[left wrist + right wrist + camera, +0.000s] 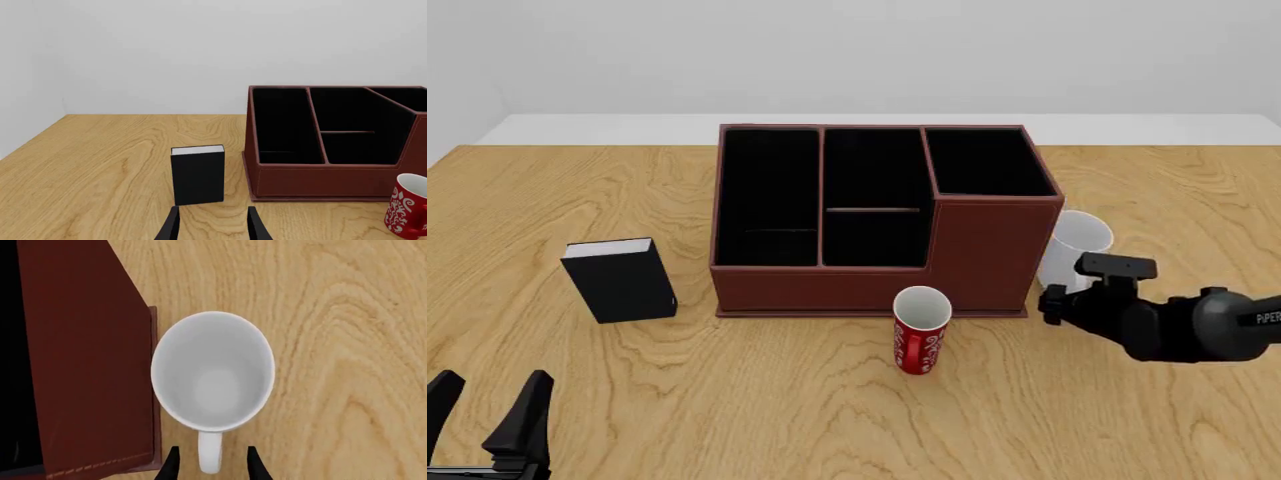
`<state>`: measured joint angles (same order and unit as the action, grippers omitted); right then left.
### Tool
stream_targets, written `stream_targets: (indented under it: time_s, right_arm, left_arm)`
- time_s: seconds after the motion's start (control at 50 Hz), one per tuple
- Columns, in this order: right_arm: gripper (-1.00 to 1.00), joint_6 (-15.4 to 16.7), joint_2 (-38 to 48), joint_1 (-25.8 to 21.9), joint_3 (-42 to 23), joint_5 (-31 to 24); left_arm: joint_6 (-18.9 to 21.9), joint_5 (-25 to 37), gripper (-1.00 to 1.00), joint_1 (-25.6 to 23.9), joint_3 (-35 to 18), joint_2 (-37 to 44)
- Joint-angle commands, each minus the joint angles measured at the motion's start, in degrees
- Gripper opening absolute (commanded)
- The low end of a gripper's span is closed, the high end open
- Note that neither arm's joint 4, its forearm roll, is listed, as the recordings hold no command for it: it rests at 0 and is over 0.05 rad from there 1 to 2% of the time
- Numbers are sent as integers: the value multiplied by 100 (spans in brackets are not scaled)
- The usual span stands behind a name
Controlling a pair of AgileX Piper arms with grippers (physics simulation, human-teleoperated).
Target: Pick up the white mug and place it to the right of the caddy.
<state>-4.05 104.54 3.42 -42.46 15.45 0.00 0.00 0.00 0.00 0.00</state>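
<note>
The white mug (212,377) stands upright on the counter (1148,420), just beside the caddy (881,215) on its right side. The right pincer (211,466) hangs above it, open, with the handle between its tips. It should stay open and back away from the handle. The left pincer (212,225) waits open, holding nothing.

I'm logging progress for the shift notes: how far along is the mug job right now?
The white mug already stands upright on the table just right of the caddy, close beside its wall. In hand: the right pincer sits open, its fingers either side of the mug's handle, gripping nothing. Left: only backing that arm away, it seems. The left pincer is idle near the black book.
</note>
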Motion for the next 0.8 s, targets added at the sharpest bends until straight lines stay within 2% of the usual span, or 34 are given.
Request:
stream_targets:
  time_s: [0.02,0.48,0.8]
  right_arm:
    - [100,-14,-1,2,40,38]
    - [100,-15,-392,-13,317,50]
    - [100,-47,-984,-72,607,-40]
  left_arm:
    - [0,0,100,0,0,0]
    - [0,0,100,0,0,0]
    - [0,0,100,0,0,0]
